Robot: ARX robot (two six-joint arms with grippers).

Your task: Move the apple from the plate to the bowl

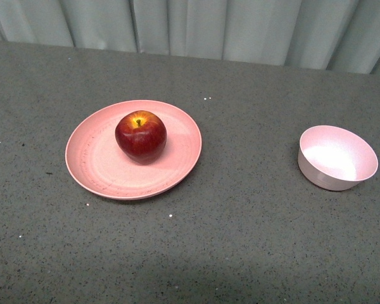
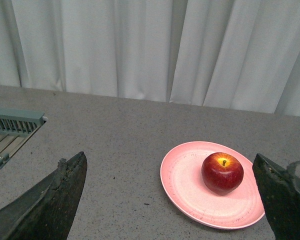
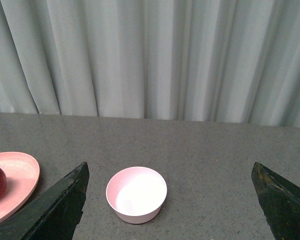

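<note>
- Pre-grasp: glossy dark red apple on salmon-pink plate.
- Empty, gaping: left hand, right hand.
- Next (likely left): grasp, carry to pale pink bowl right of plate.

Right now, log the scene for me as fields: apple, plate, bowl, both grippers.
plate: wide salmon-pink round plate, robot's left
apple: glossy dark red apple, stem up, on the plate
bowl: small deep pale pink bowl, empty, robot's right, apart from plate
left gripper: open, holding nothing
right gripper: open, holding nothing
progress: apple not yet moved
</note>
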